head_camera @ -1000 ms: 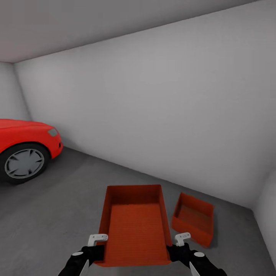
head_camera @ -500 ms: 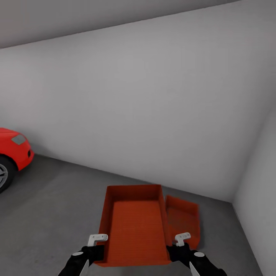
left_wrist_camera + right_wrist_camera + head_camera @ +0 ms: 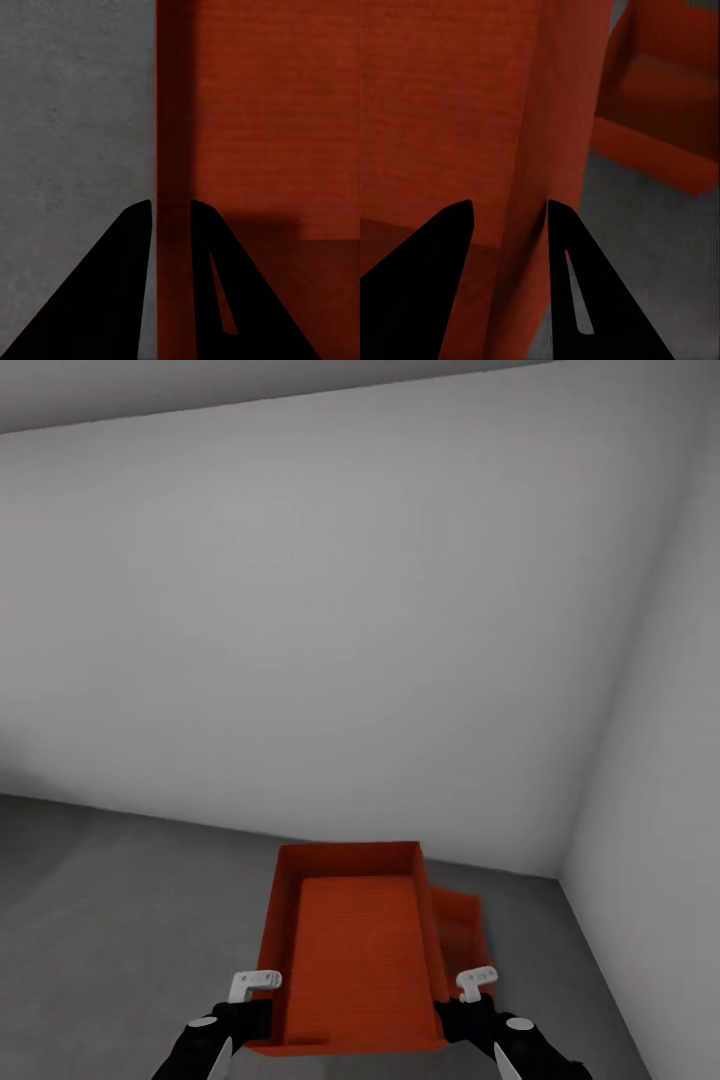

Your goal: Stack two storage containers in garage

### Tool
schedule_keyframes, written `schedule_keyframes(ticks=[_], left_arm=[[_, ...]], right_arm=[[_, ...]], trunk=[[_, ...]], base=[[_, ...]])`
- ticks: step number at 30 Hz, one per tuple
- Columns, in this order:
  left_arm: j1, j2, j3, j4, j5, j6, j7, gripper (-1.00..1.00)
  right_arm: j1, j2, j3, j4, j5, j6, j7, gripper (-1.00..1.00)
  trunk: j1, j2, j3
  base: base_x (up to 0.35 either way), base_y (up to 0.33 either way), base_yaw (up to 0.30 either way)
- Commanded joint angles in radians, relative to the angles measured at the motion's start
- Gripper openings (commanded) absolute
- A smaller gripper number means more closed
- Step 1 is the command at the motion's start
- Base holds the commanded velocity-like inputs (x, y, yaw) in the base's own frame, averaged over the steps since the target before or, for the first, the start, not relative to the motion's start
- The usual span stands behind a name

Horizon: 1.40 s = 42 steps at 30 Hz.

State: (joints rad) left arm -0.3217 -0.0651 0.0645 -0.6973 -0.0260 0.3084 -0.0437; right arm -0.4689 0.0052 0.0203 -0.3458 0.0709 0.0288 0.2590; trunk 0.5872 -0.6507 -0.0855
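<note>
White garage walls [image 3: 330, 620] meet in a corner at right; the red car from a second ago has swung out of frame. On the concrete floor [image 3: 120, 920], lower right, one storage container [image 3: 462, 932] sits half hidden behind the carried container [image 3: 352, 950]. Left claw [image 3: 250, 1000] and right claw [image 3: 470, 995] each pinch a side wall. No writing anywhere.

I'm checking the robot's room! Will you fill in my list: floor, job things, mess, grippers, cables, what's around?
Surface: dark grey concrete floor.
Job's things: carried container held up between both arms; second container on the floor beyond it, partly hidden.
Clutter: nothing seen.
Grippers: left gripper pinches the carried container's side wall; right gripper straddles the opposite wall.
Cables: nothing seen.
Surroundings: white walls meeting in a corner.
</note>
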Motion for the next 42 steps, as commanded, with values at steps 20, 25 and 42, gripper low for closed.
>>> schedule_keyframes(ticks=[20, 25, 42], left_arm=[[0.000, 0.021, 0.009, -0.001, -0.025, 0.006, 0.029, -1.00], [0.000, 0.021, 0.009, -0.001, -0.025, 0.006, 0.029, -1.00], [0.000, 0.022, 0.009, -0.001, -0.025, 0.006, 0.028, -1.00]], right_arm=[[-0.001, -0.001, 0.023, -0.004, -0.009, -0.006, 0.100, -1.00], [0.000, -0.001, 0.024, -0.004, -0.008, -0.006, 0.100, -1.00], [-0.001, -0.001, 0.023, -0.004, -0.007, -0.006, 0.100, -1.00]], trunk=[[0.001, -0.001, -0.002], [0.001, -0.001, -0.002], [0.001, -0.001, -0.002]], base=[[0.324, -0.020, -0.300], [0.324, -0.103, -0.300], [0.324, -0.011, -0.049]])
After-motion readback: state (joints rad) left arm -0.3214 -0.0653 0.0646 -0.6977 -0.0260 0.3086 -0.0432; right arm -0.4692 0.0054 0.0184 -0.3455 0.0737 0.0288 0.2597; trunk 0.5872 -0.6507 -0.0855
